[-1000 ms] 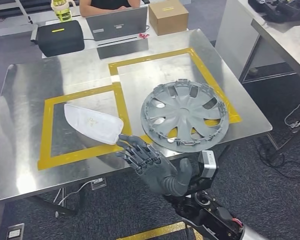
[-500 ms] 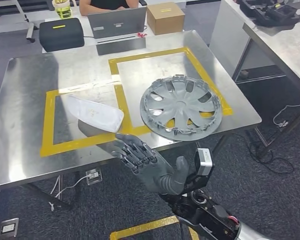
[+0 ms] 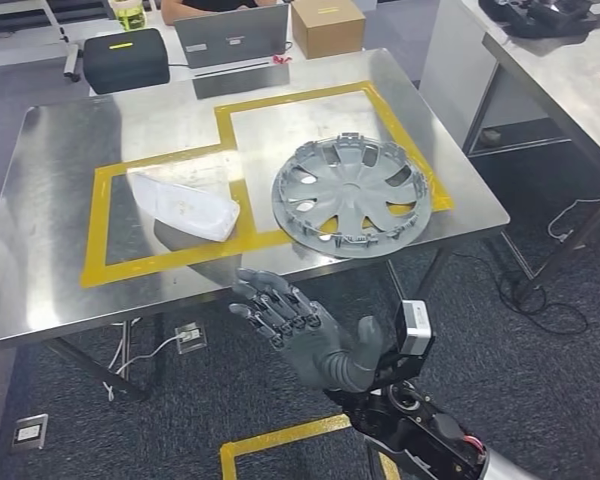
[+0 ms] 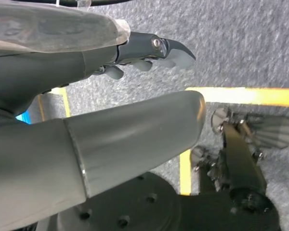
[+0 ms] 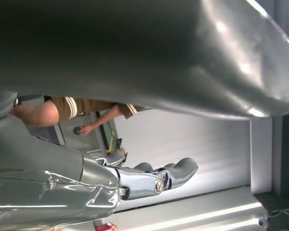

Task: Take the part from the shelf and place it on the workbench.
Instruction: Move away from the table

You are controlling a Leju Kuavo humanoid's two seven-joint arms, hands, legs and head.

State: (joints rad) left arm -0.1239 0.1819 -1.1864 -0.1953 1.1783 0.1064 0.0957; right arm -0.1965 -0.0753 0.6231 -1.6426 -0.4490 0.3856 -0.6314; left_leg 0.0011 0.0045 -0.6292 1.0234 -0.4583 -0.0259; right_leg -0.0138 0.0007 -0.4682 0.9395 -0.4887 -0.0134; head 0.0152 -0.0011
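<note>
In the head view we see a brushed steel counter (image 3: 48,260) filling the upper half of the frame, marked with two rectangles of yellow tape (image 3: 95,225). A silver plastic wheel cover with curved spokes (image 3: 351,193) lies flat at centre right of the frame, resting across the tape of the right-hand rectangle. To its left, inside the left-hand rectangle and with its near end on the tape, lies a white, elongated, rounded plastic part (image 3: 184,205); the two pieces are near each other but apart.

Our right hand (image 3: 304,330) shows in the lower middle of the frame, in front of the counter's near edge and over the dark grey carpet (image 3: 523,400). Its palm faces up, its fingers (image 3: 267,300) are spread and stretched toward the counter, and it holds nothing and touches nothing. In the right wrist view the same hand (image 5: 150,180) has its fingers extended with nothing between them.

In the left wrist view our left hand (image 4: 99,72) hangs over the carpet, above a strip of yellow floor tape (image 4: 244,95); its dark fingers (image 4: 172,48) lie straight and loosely apart, grasping nothing.

Along the top edge of the head view, beyond the counter, stand a black case with a yellow stripe (image 3: 125,58), a grey laptop (image 3: 230,32) and a brown cardboard box (image 3: 327,24). A person (image 3: 178,8) sits behind the laptop.
</note>
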